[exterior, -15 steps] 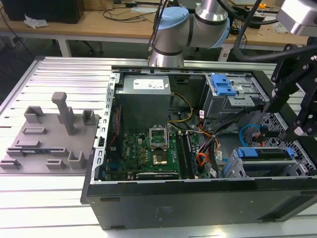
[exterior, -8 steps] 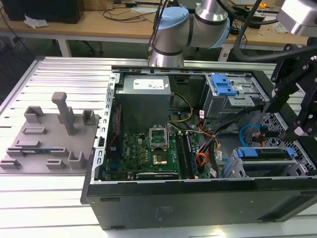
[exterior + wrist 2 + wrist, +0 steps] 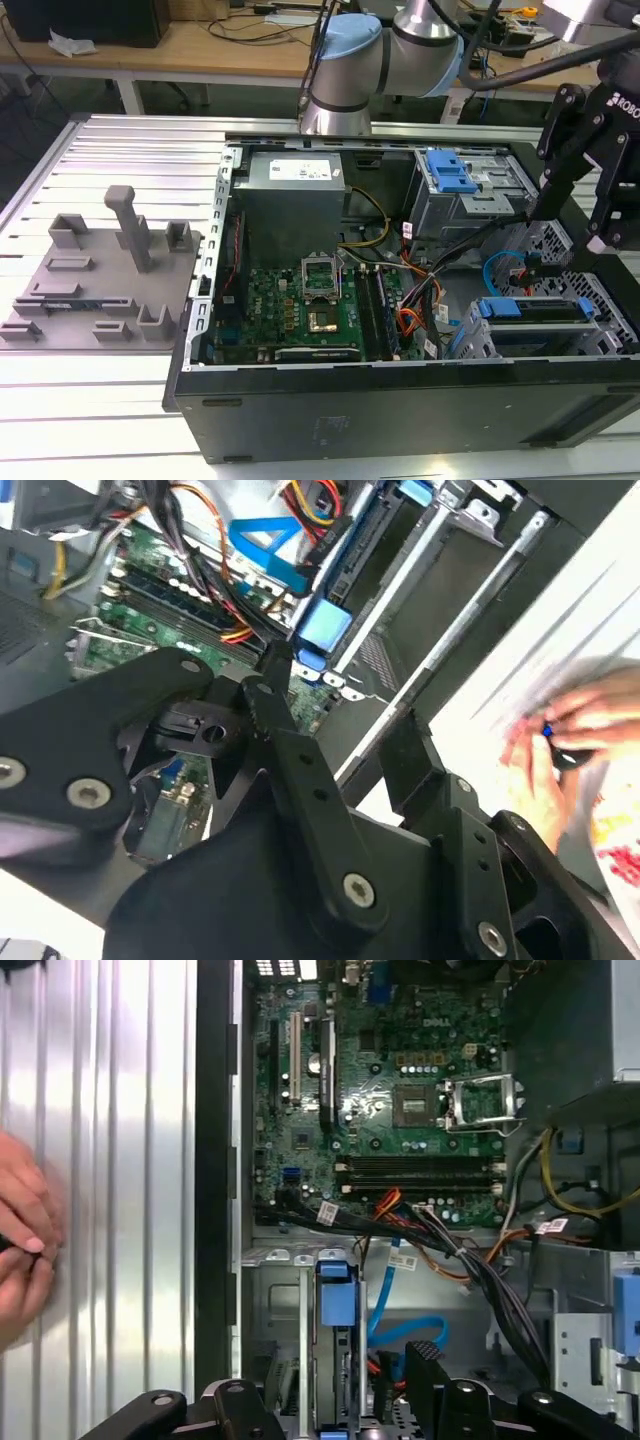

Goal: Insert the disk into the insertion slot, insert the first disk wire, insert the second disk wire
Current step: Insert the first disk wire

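The disk [image 3: 535,310], edged by its bright blue carrier [image 3: 337,1300], sits inside the insertion slot [image 3: 610,300], a grey perforated cage at the case's corner on the exterior view's right. My gripper [image 3: 568,225] hangs just above that cage, open, with nothing between its black fingers [image 3: 432,1380]. In the first wrist view the gripper [image 3: 335,1395] straddles the disk. The second disk wire [image 3: 385,1300], a glossy blue cable, loops beside the disk [image 3: 500,270]. The first disk wire [image 3: 385,1205], an orange and black bundle, runs past the motherboard toward the cage. I cannot tell whether either plug is seated.
A person's hand [image 3: 25,1230] rests on the ribbed metal table outside the case wall, also seen in the second wrist view [image 3: 560,740]. A larger grey cage with a blue latch [image 3: 448,172] stands behind. The motherboard [image 3: 300,300] and a grey fixture plate [image 3: 100,280] lie toward the exterior view's left.
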Motion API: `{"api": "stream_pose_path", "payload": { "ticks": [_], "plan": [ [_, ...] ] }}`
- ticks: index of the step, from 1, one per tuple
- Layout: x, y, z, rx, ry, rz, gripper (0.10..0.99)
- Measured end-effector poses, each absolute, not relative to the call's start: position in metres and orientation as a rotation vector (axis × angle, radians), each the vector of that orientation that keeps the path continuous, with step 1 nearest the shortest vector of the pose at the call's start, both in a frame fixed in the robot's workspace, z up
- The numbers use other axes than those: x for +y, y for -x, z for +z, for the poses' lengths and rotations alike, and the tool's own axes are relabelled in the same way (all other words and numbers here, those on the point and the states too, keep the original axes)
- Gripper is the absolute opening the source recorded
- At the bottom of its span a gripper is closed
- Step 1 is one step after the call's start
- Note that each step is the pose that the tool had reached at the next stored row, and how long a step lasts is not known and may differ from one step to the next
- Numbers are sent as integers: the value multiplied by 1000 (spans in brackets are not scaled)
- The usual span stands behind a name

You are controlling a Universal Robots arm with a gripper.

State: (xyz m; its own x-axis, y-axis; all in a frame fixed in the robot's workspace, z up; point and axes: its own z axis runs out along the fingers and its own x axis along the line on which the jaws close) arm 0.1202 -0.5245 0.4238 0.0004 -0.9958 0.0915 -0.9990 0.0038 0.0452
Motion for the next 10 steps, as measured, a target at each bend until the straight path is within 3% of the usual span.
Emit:
{"api": "stream_pose_path", "payload": {
  "ticks": [10],
  "plan": [
    [-514,-111,419,-2100,-2102,275,624]
  ]
}}
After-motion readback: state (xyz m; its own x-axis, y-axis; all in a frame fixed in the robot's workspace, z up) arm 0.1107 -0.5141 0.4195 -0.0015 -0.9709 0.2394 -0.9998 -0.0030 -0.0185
